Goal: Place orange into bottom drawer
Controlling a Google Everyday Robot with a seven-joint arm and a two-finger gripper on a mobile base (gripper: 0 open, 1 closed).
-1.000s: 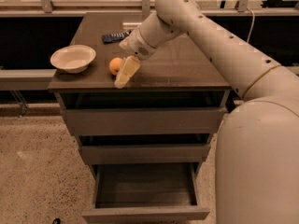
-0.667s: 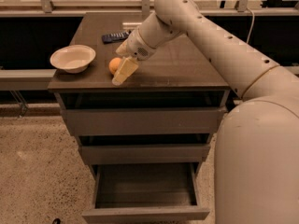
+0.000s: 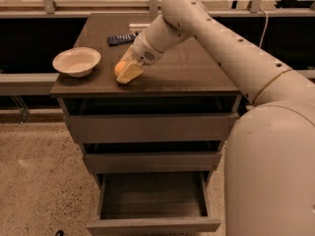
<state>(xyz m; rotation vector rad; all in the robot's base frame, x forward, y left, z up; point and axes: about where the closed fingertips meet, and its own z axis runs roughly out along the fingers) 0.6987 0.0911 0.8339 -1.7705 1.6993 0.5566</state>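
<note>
Gripper (image 3: pixel 126 74) is down on the cabinet top (image 3: pixel 192 75), set against the orange (image 3: pixel 118 68), just right of the cream bowl (image 3: pixel 76 62). Grip state: closing. Bottom drawer (image 3: pixel 153 226) stands pulled out below

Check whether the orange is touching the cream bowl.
Apart. The camera view shows a strip of bare cabinet top between the orange and the bowl. The claw is down at the orange's right side.
</note>
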